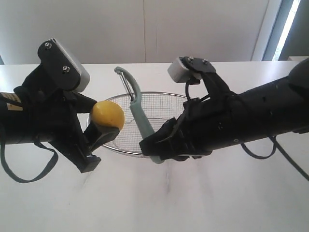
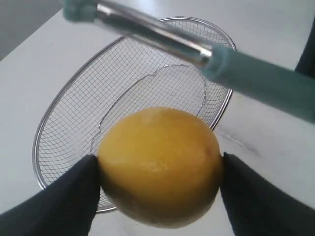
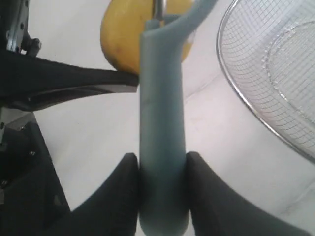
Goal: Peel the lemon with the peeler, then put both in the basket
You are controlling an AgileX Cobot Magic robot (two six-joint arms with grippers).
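Note:
My left gripper (image 1: 99, 133) is shut on the yellow lemon (image 1: 107, 115), which it holds in the air over the near left rim of the wire basket (image 1: 166, 99). From the left wrist the lemon (image 2: 160, 164) fills the space between both fingers (image 2: 59, 201), with the basket (image 2: 74, 113) behind. My right gripper (image 1: 157, 147) is shut on the teal peeler (image 1: 140, 113) by the lower end of its handle. The peeler's metal blade points up and back, just right of the lemon. In the right wrist view the peeler handle (image 3: 161, 128) rises toward the lemon (image 3: 123, 37).
The basket (image 3: 275, 73) rests on a white table (image 1: 159, 198) with a white wall behind. The left gripper's dark finger and arm body (image 3: 54, 83) lie close beside the peeler handle. A bright window strip (image 1: 287, 24) is at the far right.

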